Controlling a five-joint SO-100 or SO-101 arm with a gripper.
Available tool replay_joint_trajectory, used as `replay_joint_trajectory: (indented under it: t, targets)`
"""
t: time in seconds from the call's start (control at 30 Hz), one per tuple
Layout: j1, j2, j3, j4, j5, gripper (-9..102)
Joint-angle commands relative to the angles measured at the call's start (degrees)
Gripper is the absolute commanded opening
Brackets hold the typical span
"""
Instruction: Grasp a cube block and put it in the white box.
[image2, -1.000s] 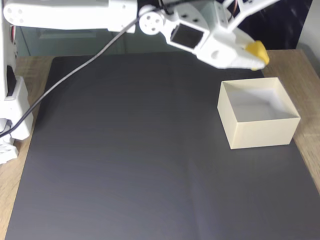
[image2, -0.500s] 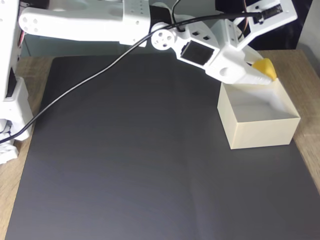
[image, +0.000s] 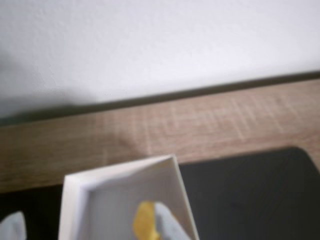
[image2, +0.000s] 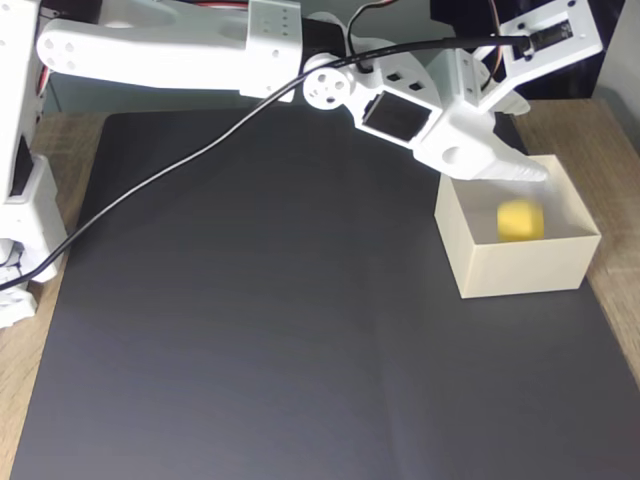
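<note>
The yellow cube block (image2: 521, 221) is a blurred shape inside the white box (image2: 470, 262), free of the gripper, in the fixed view. My gripper (image2: 526, 140) hangs open just above the box's far rim, with nothing between its fingers. In the wrist view the cube block (image: 144, 220) shows inside the white box (image: 74, 186), beside one pale fingertip (image: 167, 223). The gripper (image: 88, 218) spans the box's opening, and its other fingertip sits at the lower left edge.
The box stands at the right edge of a black mat (image2: 250, 320) on a wooden table (image2: 610, 130). The white arm (image2: 160, 50) reaches across the back from its base (image2: 25, 220) at the left, trailing a black cable (image2: 150, 170).
The gripper dipped toward the box's far rim with the cube pinched at its tip, then opened. The cube has left the fingers and is now inside the box.
</note>
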Motion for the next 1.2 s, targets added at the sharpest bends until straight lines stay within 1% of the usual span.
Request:
replay_joint_trajectory:
  t: [0.0, 0.07, 0.17, 0.4, 0.47, 0.6, 0.77, 1.17]
  targets:
    - [0.44, 0.88, -3.34, 0.09, 0.26, 33]
    - [0.35, 1.14, -3.34, 0.70, 0.26, 32]
    - [-0.18, 1.93, -3.34, 2.20, 0.26, 26]
    - [-2.81, 5.71, -2.46, 8.79, -0.09, 5]
    - [-3.87, 7.82, -0.53, 9.40, -0.53, 0]
    - [-6.06, 13.36, 4.48, 10.81, -0.97, 0]
    - [-8.53, 24.17, 14.24, 11.60, -1.76, 0]
    - [-9.32, 60.64, 50.01, 11.16, -1.49, 0]
